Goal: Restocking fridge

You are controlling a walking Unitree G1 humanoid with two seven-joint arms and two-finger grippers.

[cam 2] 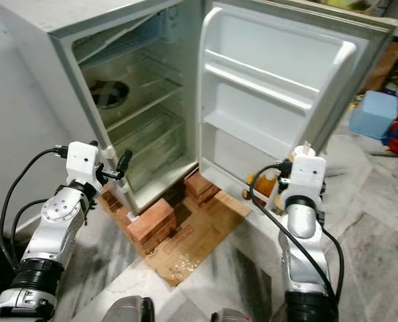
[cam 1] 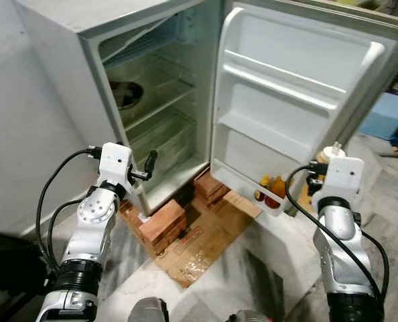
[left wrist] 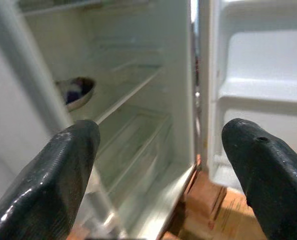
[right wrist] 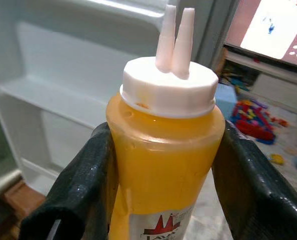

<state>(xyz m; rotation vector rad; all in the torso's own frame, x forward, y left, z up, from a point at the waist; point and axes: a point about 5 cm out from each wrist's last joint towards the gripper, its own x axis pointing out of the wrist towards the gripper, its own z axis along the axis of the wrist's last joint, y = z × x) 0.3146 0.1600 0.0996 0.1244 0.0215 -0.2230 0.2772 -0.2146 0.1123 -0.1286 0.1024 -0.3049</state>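
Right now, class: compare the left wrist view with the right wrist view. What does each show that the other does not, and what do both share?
Left wrist view: the open left pincer, its fingers wide apart, facing the fridge's interior with clear shelves and a bowl.

Right wrist view: the right pincer shut on a yellow sauce bottle with a white twin-nozzle cap, and toys on the floor behind it.

Both: the white inside of the fridge door with its shelves.

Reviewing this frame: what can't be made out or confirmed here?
- Bowl contents: blurred in the left wrist view, dark in the head views.
- Sauce bottle label: cut off by the right wrist view's bottom edge.
- Bottles in the lowest door shelf: partly hidden by the shelf rail and the right arm.
- Fridge freezer box: interior shadowed.
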